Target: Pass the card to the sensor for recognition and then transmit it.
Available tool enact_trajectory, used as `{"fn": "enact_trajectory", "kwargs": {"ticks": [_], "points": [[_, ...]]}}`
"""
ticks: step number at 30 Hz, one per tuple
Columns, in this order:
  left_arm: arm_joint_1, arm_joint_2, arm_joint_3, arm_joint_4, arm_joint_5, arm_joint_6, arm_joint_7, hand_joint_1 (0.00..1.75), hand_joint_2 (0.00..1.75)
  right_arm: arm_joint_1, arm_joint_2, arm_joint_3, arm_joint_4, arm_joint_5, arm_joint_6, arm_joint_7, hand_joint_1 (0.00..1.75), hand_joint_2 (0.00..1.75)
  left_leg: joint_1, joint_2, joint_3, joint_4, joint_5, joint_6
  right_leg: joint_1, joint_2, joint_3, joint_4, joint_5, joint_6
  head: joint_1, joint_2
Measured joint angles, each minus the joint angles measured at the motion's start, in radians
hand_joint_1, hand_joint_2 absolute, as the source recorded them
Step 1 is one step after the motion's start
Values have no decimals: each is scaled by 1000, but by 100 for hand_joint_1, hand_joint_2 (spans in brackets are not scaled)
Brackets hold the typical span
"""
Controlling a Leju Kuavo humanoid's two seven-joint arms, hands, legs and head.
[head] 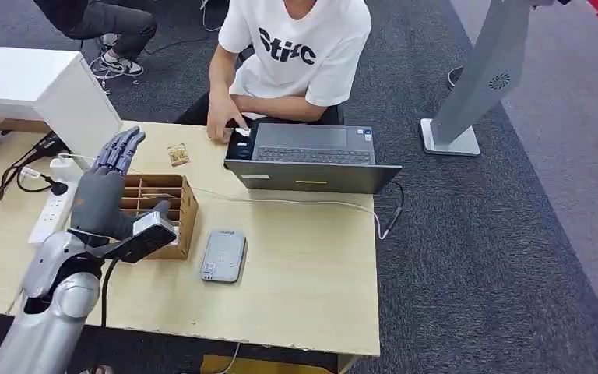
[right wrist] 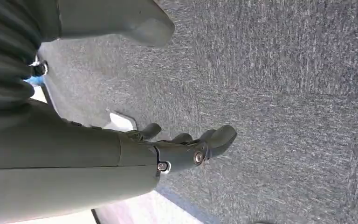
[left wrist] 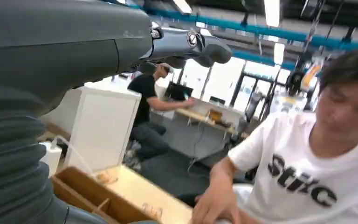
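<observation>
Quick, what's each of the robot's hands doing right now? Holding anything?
Left hand: open, fingers stretched out above the wooden box, holding nothing.
Right hand: hanging over the carpet, fingers apart, holding nothing.

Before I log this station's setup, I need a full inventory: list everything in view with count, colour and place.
Table: one, light wood, centre.
Divided box: one, brown, table's left part.
Sensor: one, grey, flat on the table right of the box.
Laptop: one, dark grey, open, far edge.
Small packets: two, tan, beyond the box.
Power strip: one, white, left edge.
White cabinet: one, far left.
Stand: one, grey, on the carpet, right.
People: two, one in a white shirt, seated behind the laptop, one in black, farther back on the left.
Left hand: grey, raised over the box, fingers apart.
Right hand: grey, hanging above carpet.
</observation>
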Motion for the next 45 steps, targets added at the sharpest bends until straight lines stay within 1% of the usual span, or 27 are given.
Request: {"fn": "enact_trajectory", "kwargs": {"ticks": [2, 5, 7, 10, 13, 17, 20, 27, 29, 32, 35, 37, 43, 45], "points": [[-1, 10, -2, 4, 27, -26, -9, 0, 175, 0, 0, -5, 0, -2, 0, 0, 0, 175, 0, 0, 0, 0, 0, 0, 0, 0, 0, 0, 0, 0, 0, 0], [-1, 21, -2, 4, 39, -37, -9, 0, 175, 0, 0, -10, 0, -4, 0, 0, 0, 175, 0, 0, 0, 0, 0, 0, 0, 0, 0, 0, 0, 0, 0, 0], [0, 28, -3, 3, 66, -53, -15, 0, 175, 0, 0, -16, 0, -8, -1, 0, 0, 175, 0, 0, 0, 0, 0, 0, 0, 0, 0, 0, 0, 0, 0, 0], [13, 52, -6, -29, 113, -87, -26, 0, 175, 1, 0, -25, 0, -15, -2, 0, 0, 175, 0, 0, 0, 0, 0, 0, 0, 0, 0, 0, 0, 0, 0, 0], [42, 91, -11, -77, 174, -142, -14, 0, 175, 1, 1, -37, 0, -26, -3, 6, 0, 175, 0, 0, 0, 0, 0, 0, 0, 0, 0, 0, 0, 0, 0, 0], [84, 159, -23, -121, 225, -213, -2, 0, 175, 1, 4, -53, 0, -30, -2, 13, 0, 175, 0, 0, 0, 0, 0, 0, 0, 0, 0, 0, -1, 0, 0, 0], [100, 204, -35, -141, 241, -239, -3, 0, 175, 1, 6, -60, 0, -31, -2, 11, 0, 175, 0, 0, 0, -1, 0, 0, 0, 0, 0, 0, -1, 0, 0, 0], [139, 286, -70, -197, 247, -261, -3, 0, 175, 0, 7, -71, 0, -25, 1, -5, 0, 175, 0, 0, 0, -1, 0, 0, 0, 0, 0, 0, -1, 0, 0, 0], [144, 307, -79, -207, 223, -257, 12, 0, 175, 0, 7, -71, 0, -22, 3, -3, 0, 175, 0, 0, 0, -1, 0, 0, 0, 0, 0, 0, -1, 0, 0, 0], [149, 326, -92, -213, 154, -227, 46, 0, 175, 0, 8, -71, 0, -16, 5, 0, 0, 175, 0, 0, 0, -1, 0, 0, 0, 0, 0, 0, -1, 0, 0, 0], [153, 334, -106, -211, 102, -209, 74, 0, 175, 0, 10, -71, 0, -10, 8, 4, 0, 175, 0, 0, 0, -1, 0, 0, 0, 0, 0, 0, -1, 0, 0, 0], [152, 336, -114, -207, 92, -208, 84, 0, 175, 0, 11, -71, 0, -7, 13, 7, 0, 175, 0, 0, 0, -1, 0, 0, 0, 0, 0, 0, -1, 0, 0, 0], [151, 337, -122, -192, 78, -209, 89, 0, 175, -1, 11, -71, 0, -3, 14, 10, 0, 175, 0, 0, 0, 0, 0, 0, 0, 0, 0, 0, -1, 0, 0, 0], [144, 333, -125, -170, 66, -209, 108, 0, 175, -1, 11, -71, 0, 2, 14, 10, 0, 175, 0, 0, 0, 0, 0, 0, 0, 0, 0, 0, -1, 0, 0, 0]]}}
